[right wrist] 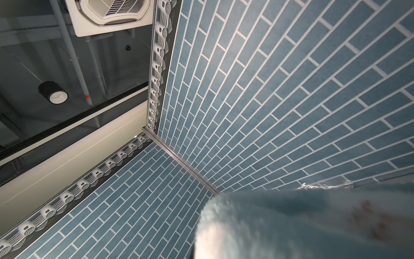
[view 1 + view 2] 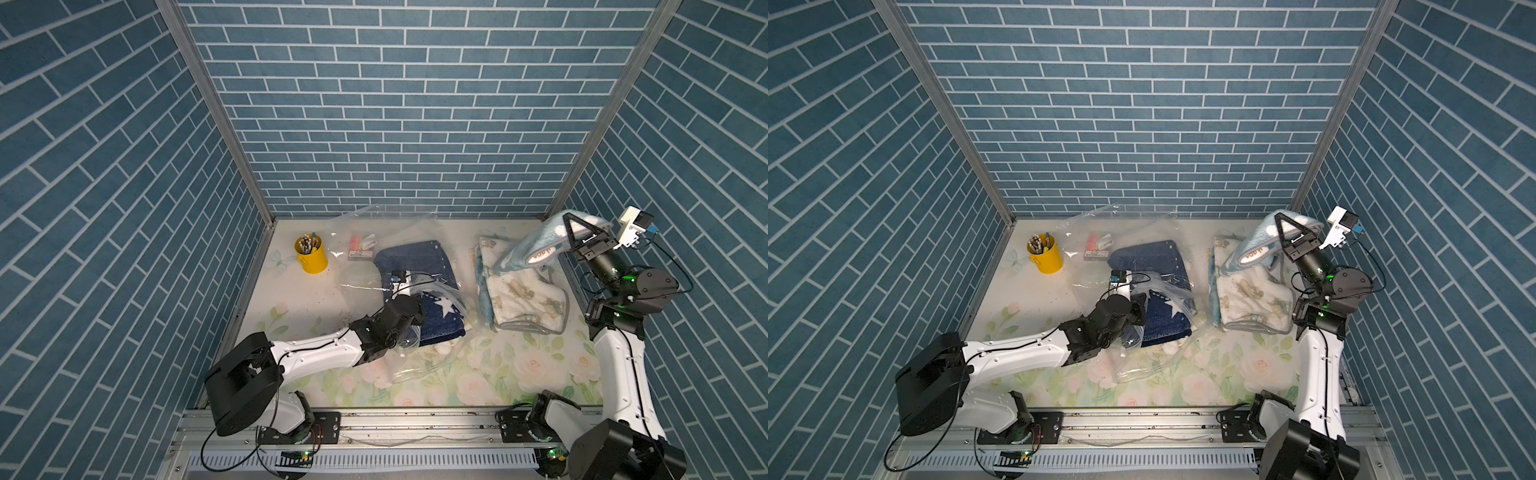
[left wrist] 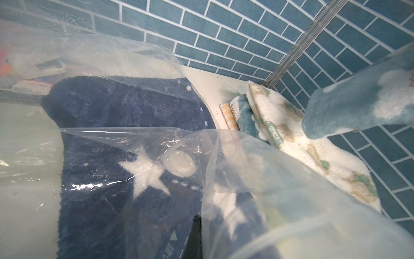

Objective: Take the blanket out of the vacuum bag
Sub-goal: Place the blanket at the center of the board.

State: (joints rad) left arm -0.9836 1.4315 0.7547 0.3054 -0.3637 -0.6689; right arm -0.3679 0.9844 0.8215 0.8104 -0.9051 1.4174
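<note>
Pale blue fleece blanket [image 1: 291,224] fills the near edge of your right wrist view. Your right pincer [image 2: 577,226] is clamped shut on it, held high, and the cloth hangs from its tip down to the folded stack of cream printed fleece cloths [image 2: 523,299] directly below. Your left pincer [image 2: 415,311] is closed too, low over the floral table [image 2: 457,374]. It seems to pinch a fold of the large, crinkly, transparent plastic vacuum bag [image 2: 374,232], whose film rises around its tip. Under that pincer, inside the bag, lies the folded navy blanket with white stars [image 3: 100,107]. The bag's round white valve [image 3: 179,164] sits just ahead of the fingers [image 3: 195,240]. Beyond the left pincer, away from the right one, the yellow metal pen cup [image 2: 311,257] stands just beside the bag's edge.
</note>
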